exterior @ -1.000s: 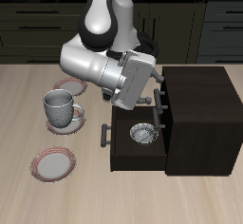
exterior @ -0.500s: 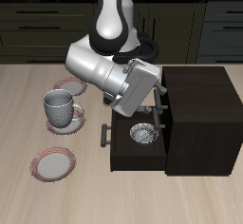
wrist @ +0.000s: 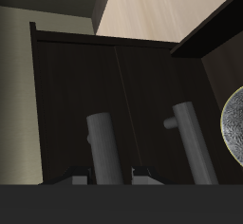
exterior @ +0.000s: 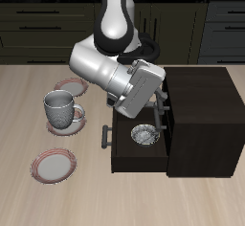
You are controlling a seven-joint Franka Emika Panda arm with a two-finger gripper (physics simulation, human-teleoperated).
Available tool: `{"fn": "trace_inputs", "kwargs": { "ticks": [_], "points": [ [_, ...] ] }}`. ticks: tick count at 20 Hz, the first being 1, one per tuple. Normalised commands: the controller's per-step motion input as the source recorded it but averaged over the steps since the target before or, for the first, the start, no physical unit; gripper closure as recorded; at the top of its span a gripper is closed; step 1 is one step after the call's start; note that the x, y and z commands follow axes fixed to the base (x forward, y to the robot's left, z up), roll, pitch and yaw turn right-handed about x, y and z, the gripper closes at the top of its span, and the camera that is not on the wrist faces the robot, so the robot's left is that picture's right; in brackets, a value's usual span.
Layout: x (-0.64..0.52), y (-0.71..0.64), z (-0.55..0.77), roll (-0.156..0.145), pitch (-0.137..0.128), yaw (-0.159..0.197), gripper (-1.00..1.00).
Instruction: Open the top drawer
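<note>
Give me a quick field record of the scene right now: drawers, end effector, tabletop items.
top drawer: dark brown flat front with grey bar handle, looks closed
lower drawer: pulled out, metallic bowl inside
end effector: at the top drawer's handle; finger state unclear
cabinet: small dark brown wooden cabinet
tabletop: grey mug on a plate, two more pink-rimmed plates nearby

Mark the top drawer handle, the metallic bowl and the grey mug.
top drawer handle (wrist: 195, 144), wrist view, bar's middle
metallic bowl (exterior: 144, 134), exterior view, bowl's centre
grey mug (exterior: 63, 108), exterior view, side wall
</note>
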Motion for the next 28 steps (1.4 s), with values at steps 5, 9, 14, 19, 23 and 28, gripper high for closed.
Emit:
{"fn": "trace_inputs", "kwargs": {
  "ticks": [5,9,14,19,23,28],
  "points": [
    [-0.03,0.14,0.0,0.015,0.001,0.002,1.0],
    [0.04,0.08,-0.04,0.001,0.011,0.003,1.0],
    [-0.09,0.06,0.07,0.022,-0.007,0.011,1.0],
    [-0.05,-0.17,0.11,-0.007,0.007,0.034,1.0],
    [-0.08,-0.45,0.21,-0.03,-0.003,0.058,1.0],
    [-0.02,-0.5,0.13,-0.055,-0.01,0.019,1.0]
  ]
}}
